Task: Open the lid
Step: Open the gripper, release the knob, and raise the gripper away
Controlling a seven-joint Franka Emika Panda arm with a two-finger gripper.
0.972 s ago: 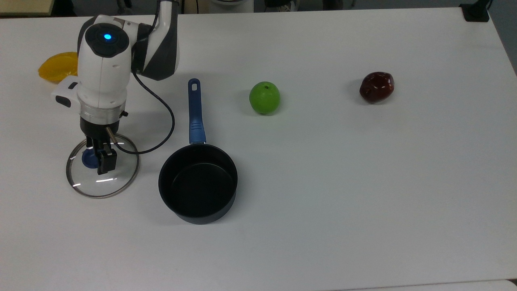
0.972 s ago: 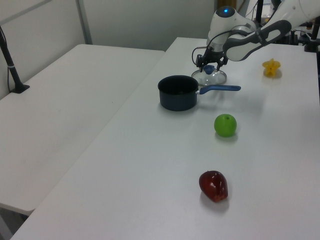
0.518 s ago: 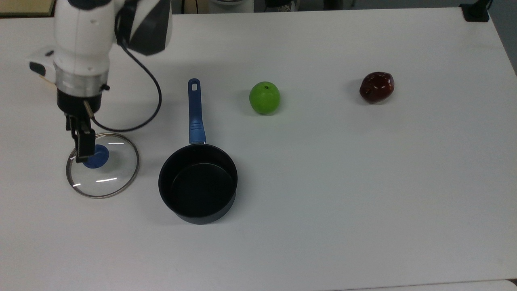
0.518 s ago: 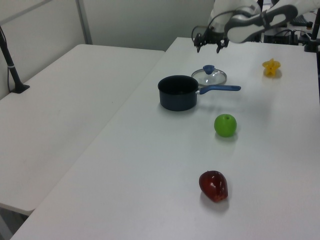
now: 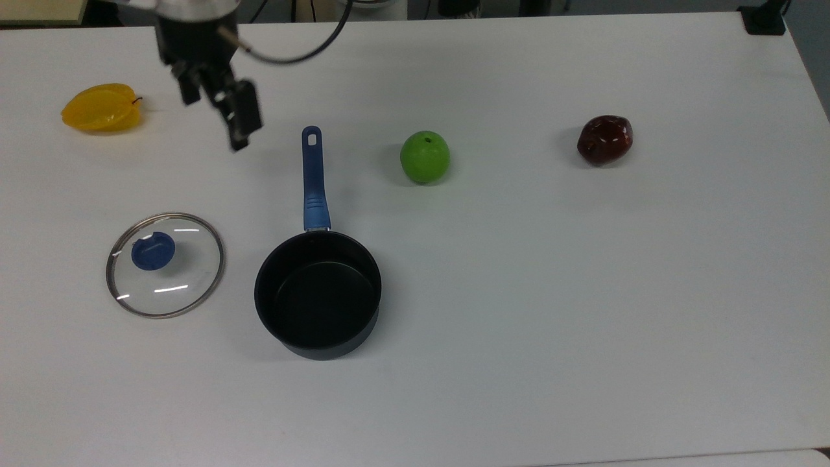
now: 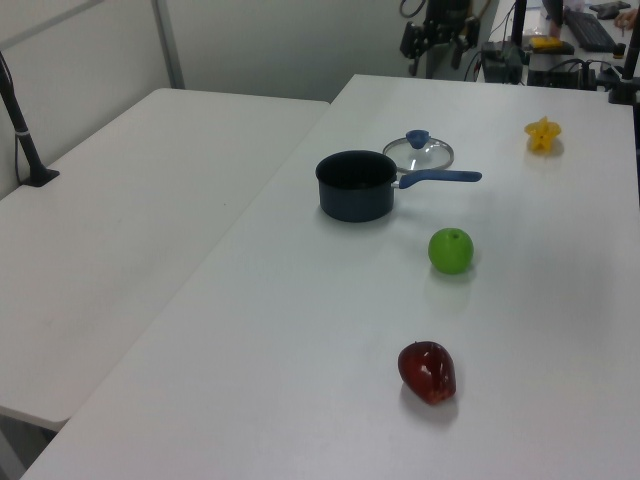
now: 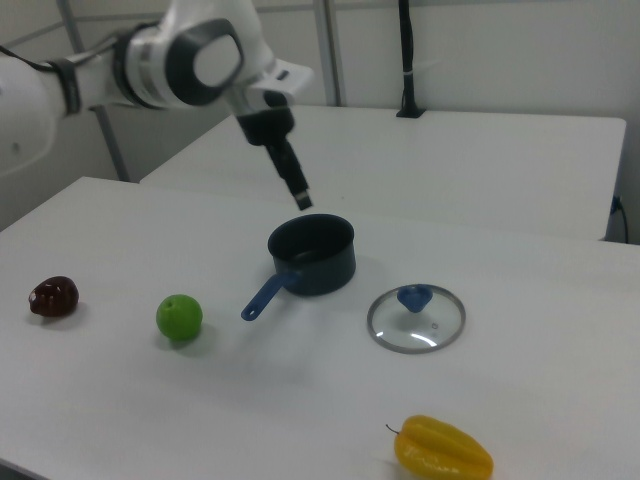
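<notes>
1. Looking down in the top view, the lid (image 5: 165, 264) lies flat on the white table (image 5: 583, 311), knob (image 5: 153, 251) up, just to the top view's left of the black saucepan (image 5: 318, 293) and apart from it. The gripper (image 5: 217, 107) hangs high and far off, its fingers spread with nothing between them. Being round, the lid has no long axis; its face points upward. The pan's blue handle (image 5: 313, 179) runs toward the far edge.

2. Seen in the left view, the lid (image 6: 419, 152) sits just beyond the saucepan (image 6: 356, 184), touching nothing, with the gripper (image 6: 437, 30) raised past the table's far end. Little looks risky here: by my judgement the lid is already off. A careless descent could knock the rim and send the glass sliding.

3. From the right view, the lid (image 7: 416, 318) rests to the right view's right of the saucepan (image 7: 312, 254), knob uppermost, with a yellow fruit (image 7: 443, 450) nearer. The gripper (image 7: 298, 196) hovers high, off to the side of the pan; a low sweep there could clip the pan.
</notes>
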